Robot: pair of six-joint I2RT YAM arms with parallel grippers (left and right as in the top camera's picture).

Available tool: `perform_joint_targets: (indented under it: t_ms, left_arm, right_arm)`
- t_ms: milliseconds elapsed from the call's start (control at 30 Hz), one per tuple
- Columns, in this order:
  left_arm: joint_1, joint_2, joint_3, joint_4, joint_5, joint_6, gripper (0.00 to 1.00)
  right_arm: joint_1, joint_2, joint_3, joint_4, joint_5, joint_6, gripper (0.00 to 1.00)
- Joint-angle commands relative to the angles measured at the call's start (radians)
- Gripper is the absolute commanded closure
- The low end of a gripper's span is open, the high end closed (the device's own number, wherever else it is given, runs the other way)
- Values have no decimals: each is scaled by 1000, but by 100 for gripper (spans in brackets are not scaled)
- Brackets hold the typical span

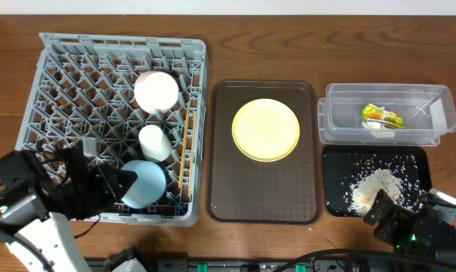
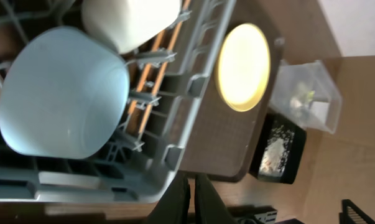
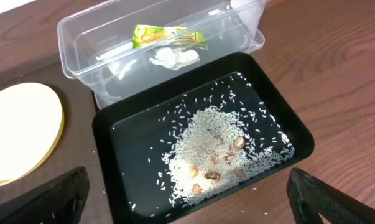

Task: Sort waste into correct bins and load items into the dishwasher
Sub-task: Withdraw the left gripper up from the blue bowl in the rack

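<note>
Your left tool (image 2: 191, 202) has its fingers pressed together with nothing between them. It's at the near edge of the grey dish rack (image 1: 122, 39), just beside the pale blue cup (image 1: 144, 183), which lies on its side in the rack's near right corner. Behind it in the same rack are a small white cup (image 1: 154, 142) and, further back, the white bowl (image 1: 156, 91). The chopsticks (image 1: 185, 151) lie lengthwise along the rack's right side, slotted between the dividers.

The pale yellow plate (image 1: 265, 130) isn't loaded. It lies flat on the far half of the brown serving tray (image 1: 265, 196), which is on the counter (image 1: 326, 45) between the rack and the bins.

Over on the right, the clear tub (image 1: 432, 113) holds the snack wrapper (image 1: 383, 115), with the white scraps (image 1: 375, 125) touching it. Right up against the tub, on the near side, the black tray (image 1: 333, 181) has the rice (image 1: 375, 187) piled in a loose heap with a few brownish bits mixed in and stray grains scattered around.

Your right tool (image 3: 187, 186) hangs above the near end of the black tray, fingers spread wide apart and holding nothing.
</note>
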Motion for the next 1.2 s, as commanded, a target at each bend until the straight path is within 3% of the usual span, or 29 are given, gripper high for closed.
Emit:
perform_joint_targets:
  t_ms: [0, 167, 500, 700, 833, 1033, 1167]
  left_arm:
    - [-22, -1, -74, 25, -36, -33, 92]
    - [-74, 6, -185, 138, -79, -118, 92]
    - [-256, 38, -202, 345, -508, -446, 92]
    - [-328, 38, -202, 392, -583, -511, 92]
    - [-357, 39, -192, 409, -712, -553, 92]
    - [-363, 38, -130, 408, -726, -577, 92]
    - [-369, 38, -7, 355, -653, -578, 92]
  right_arm:
    - [-6, 0, 4, -1, 3, 5, 1]
    - [-6, 0, 4, -1, 3, 5, 1]
    - [-6, 0, 4, -1, 3, 5, 1]
    - [-6, 0, 4, -1, 3, 5, 1]
    - [-6, 0, 4, -1, 3, 5, 1]
    - [-6, 0, 4, -2, 3, 5, 1]
    - [-6, 0, 4, -1, 3, 5, 1]
